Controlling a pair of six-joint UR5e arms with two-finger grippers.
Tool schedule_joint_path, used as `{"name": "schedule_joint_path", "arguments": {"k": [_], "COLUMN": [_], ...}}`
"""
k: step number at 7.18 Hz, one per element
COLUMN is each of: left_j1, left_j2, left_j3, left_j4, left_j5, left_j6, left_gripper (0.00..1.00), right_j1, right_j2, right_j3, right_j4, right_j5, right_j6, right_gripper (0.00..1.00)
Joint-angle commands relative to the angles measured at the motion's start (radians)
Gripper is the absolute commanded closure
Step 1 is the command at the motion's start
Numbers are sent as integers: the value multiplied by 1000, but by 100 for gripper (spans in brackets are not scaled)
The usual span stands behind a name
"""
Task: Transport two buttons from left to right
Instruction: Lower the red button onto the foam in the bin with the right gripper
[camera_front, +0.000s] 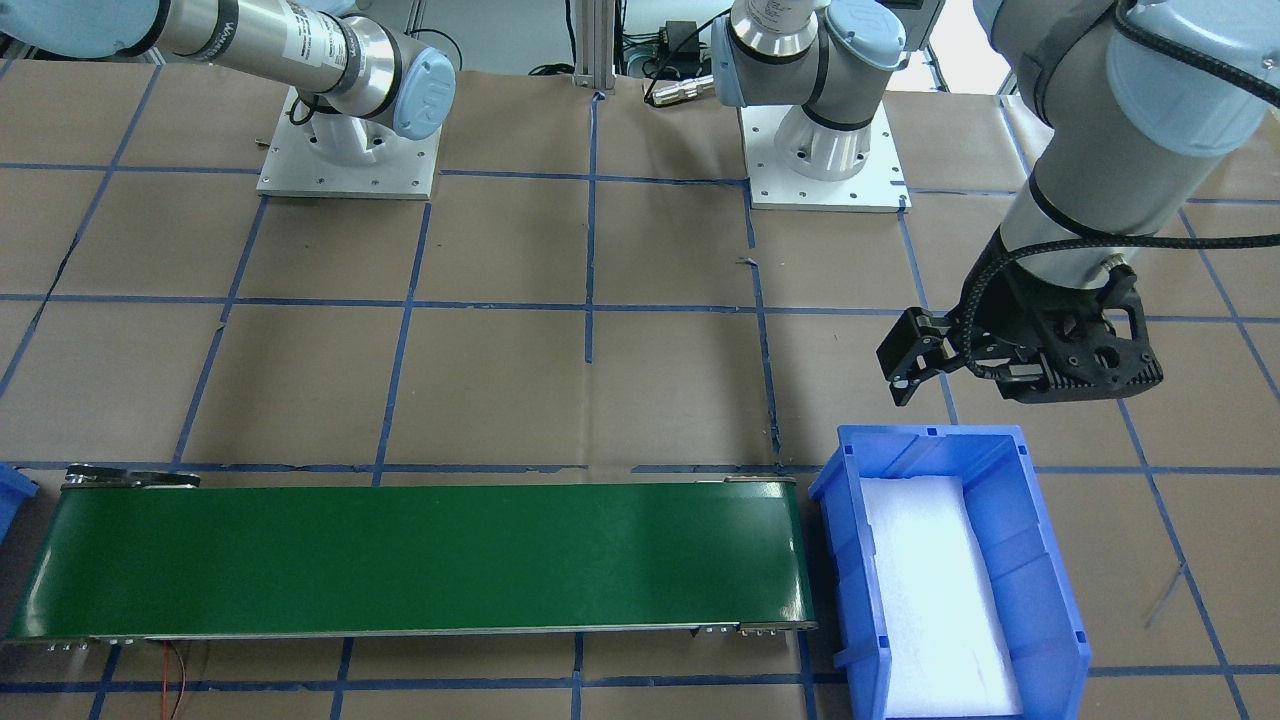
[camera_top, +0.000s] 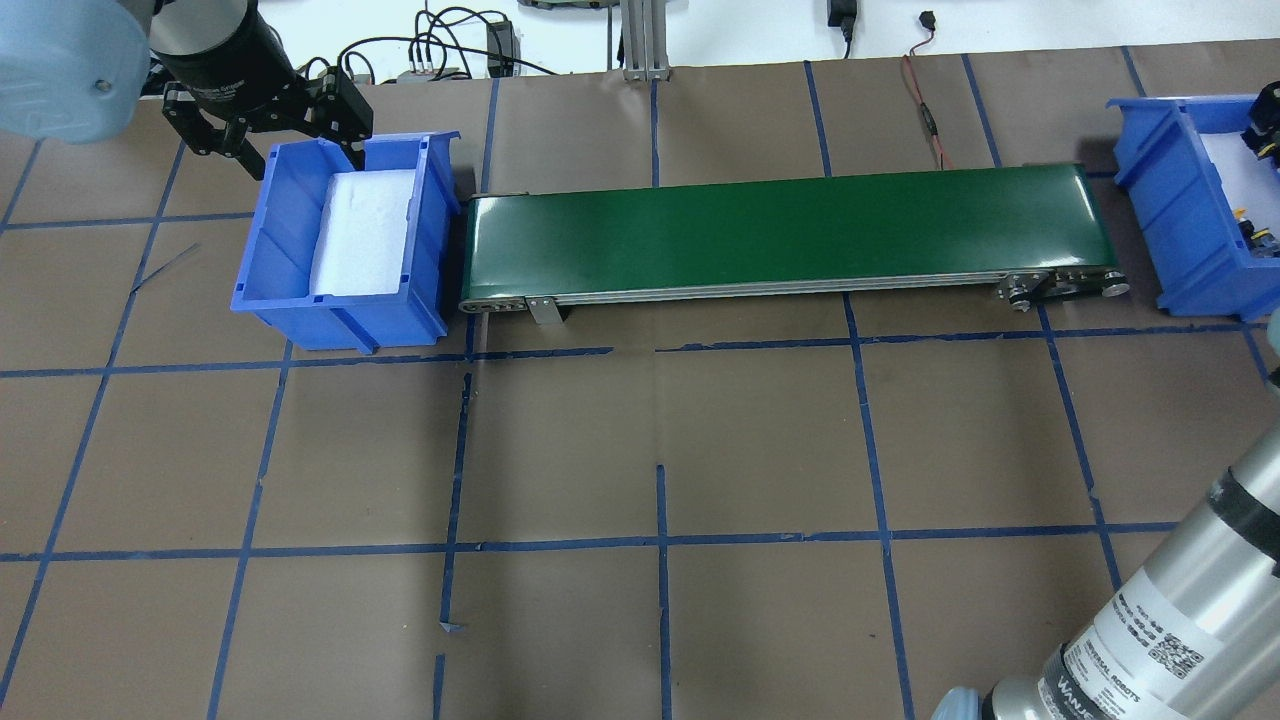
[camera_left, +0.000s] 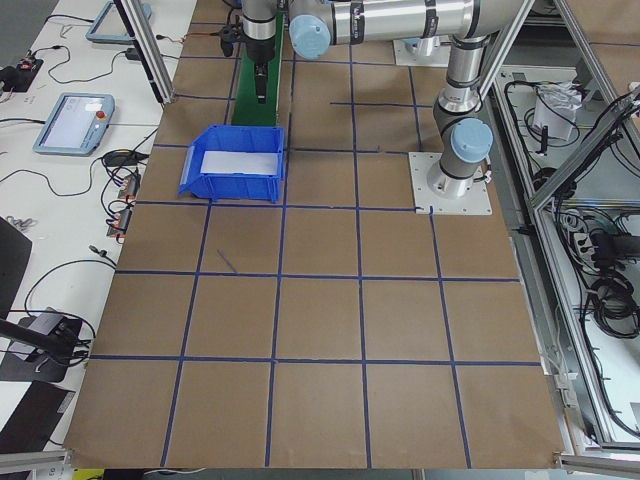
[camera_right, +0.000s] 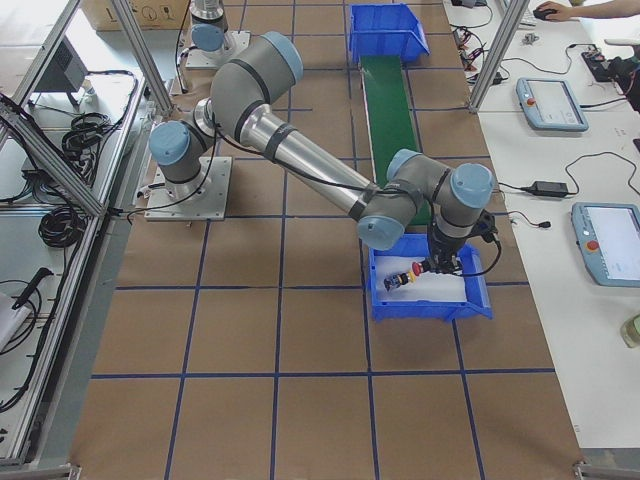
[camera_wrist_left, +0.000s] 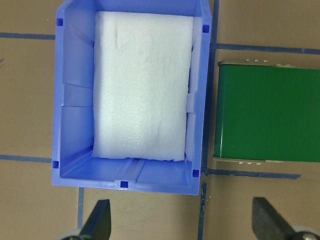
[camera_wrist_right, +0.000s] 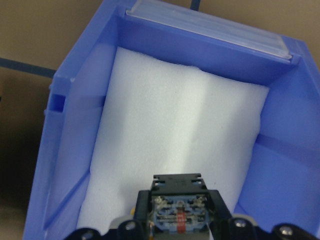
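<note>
Brown paper (camera_top: 660, 430) ruled with blue tape covers the table, and its widest open stretch lies on the robot's side of the belt. At the left, the left gripper (camera_top: 280, 128) hangs above the left bin (camera_top: 340, 305) with its fingers spread wide, clear of the rim. A white foam pad (camera_top: 360, 235) lines that bin. Just beside it, the green conveyor belt (camera_top: 780, 225) runs across to the right bin (camera_right: 430, 312). There the right gripper (camera_right: 441, 263) is down between the walls, clamped on the yellow button (camera_wrist_right: 177, 212), whose terminal block faces the wrist camera. The red button (camera_right: 397, 281) lies on the foam just beside it. The right arm's label (camera_top: 1150, 648) reads "UNIVERSAL ROBOTS".
</note>
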Motion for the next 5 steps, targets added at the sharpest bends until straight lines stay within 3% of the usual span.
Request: {"name": "schedule_joint_path", "arguments": {"k": [1,5], "left_j1": [-1,-1], "left_j2": [6,9], "left_j3": [-10,-10], "left_j4": [-1,-1], "left_j5": [0,-2], "left_j6": [1,1], "left_gripper": [0,0], "right_j1": [8,8], "right_j2": [63,108], "right_j3": [-41,-41], "right_j4": [-18,-69], "right_j5": [5,6], "right_j6": [1,1], "right_gripper": [90,90]}}
